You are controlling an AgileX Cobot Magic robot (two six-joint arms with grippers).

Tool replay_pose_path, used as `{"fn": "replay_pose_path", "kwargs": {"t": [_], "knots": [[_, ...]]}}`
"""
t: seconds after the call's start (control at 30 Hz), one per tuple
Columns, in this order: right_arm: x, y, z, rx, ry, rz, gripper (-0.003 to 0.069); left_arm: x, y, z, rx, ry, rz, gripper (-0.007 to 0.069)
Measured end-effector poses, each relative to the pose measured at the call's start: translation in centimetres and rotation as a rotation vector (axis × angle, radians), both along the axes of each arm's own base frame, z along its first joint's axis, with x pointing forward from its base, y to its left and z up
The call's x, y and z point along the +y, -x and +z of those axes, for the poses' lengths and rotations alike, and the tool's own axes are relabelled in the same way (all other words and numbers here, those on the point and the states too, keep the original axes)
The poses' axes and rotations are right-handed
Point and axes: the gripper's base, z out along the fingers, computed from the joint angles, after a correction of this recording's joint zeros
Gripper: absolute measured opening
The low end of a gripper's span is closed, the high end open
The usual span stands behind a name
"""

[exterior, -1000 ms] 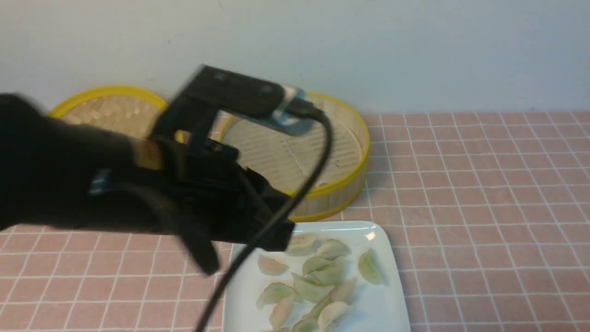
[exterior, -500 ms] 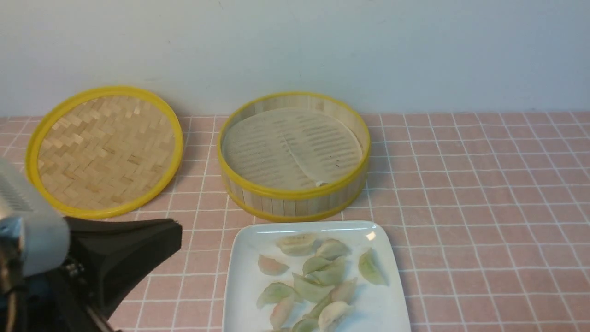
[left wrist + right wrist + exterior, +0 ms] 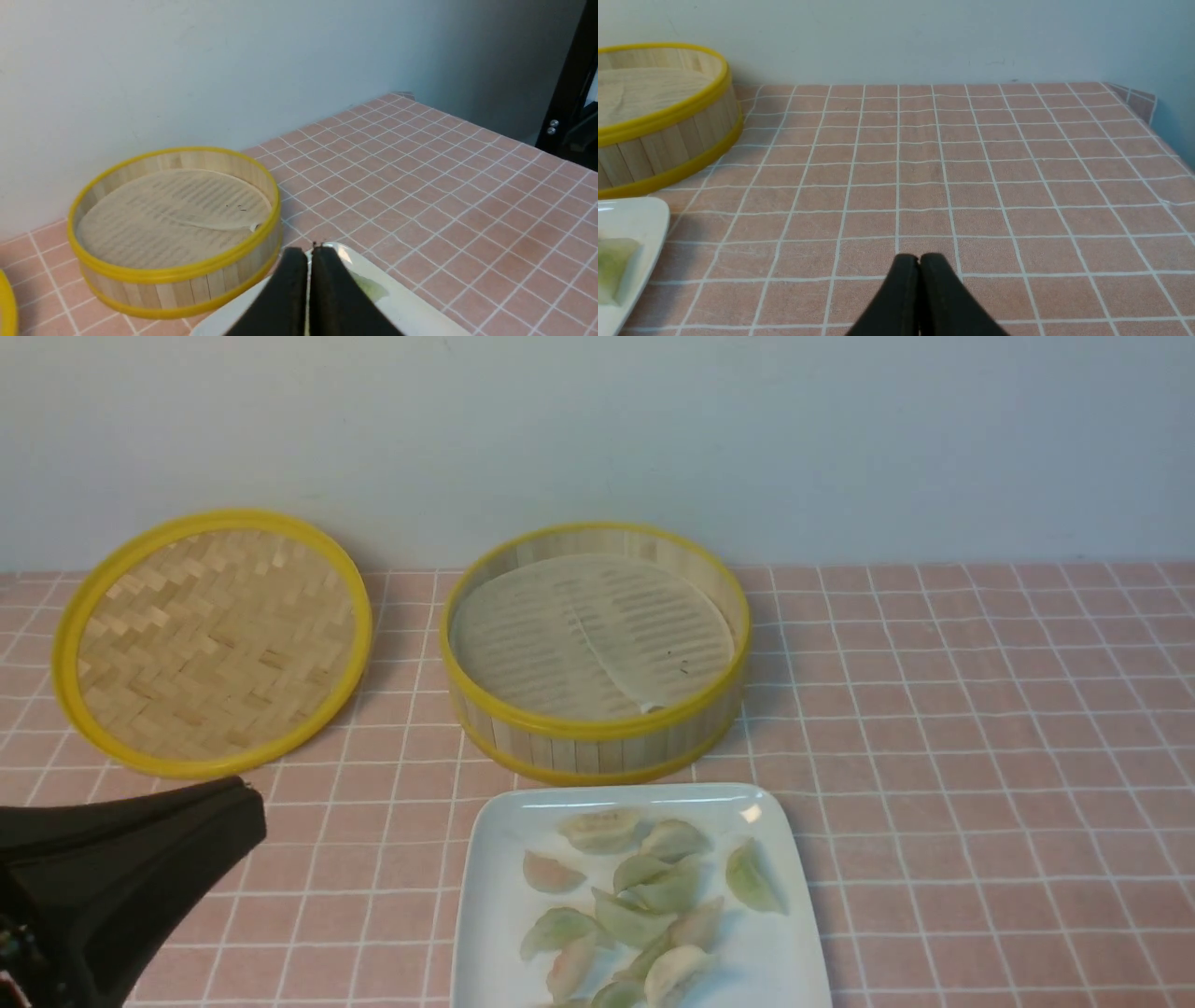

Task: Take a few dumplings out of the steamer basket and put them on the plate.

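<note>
Nearest, the black left tool (image 3: 308, 254) is pressed closed with nothing between its jaws, raised over the left of the pink tiled desk (image 3: 980, 756). The black right tool (image 3: 919, 261) is likewise closed and empty. The pale green, pinkish and cream crescent dumplings (image 3: 644, 905) lie on the glossy white rounded-square plate (image 3: 499, 896). Just behind stands the round yellow-rimmed bamboo steamer basket (image 3: 597, 747), holding only its liner, with the woven bamboo lid (image 3: 210, 639) beside it.
</note>
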Motion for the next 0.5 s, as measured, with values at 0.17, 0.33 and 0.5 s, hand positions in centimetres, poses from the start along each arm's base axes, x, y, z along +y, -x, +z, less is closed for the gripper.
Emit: {"fn": "replay_pose_path", "kwargs": {"t": [0.17,0.33,0.5], "knots": [[0.0,0.0,0.0,0.000,0.000,0.000,-0.0010,1.8,-0.2,-4.0,-0.049,0.034,0.181,-0.0006],[0.0,0.0,0.0,0.000,0.000,0.000,-0.0010,4.1,0.6,-8.8,-0.063,0.073,0.419,-0.0006],[0.0,0.0,0.0,0.000,0.000,0.000,-0.0010,5.2,1.3,-12.0,-0.043,0.057,0.561,-0.0006]]}}
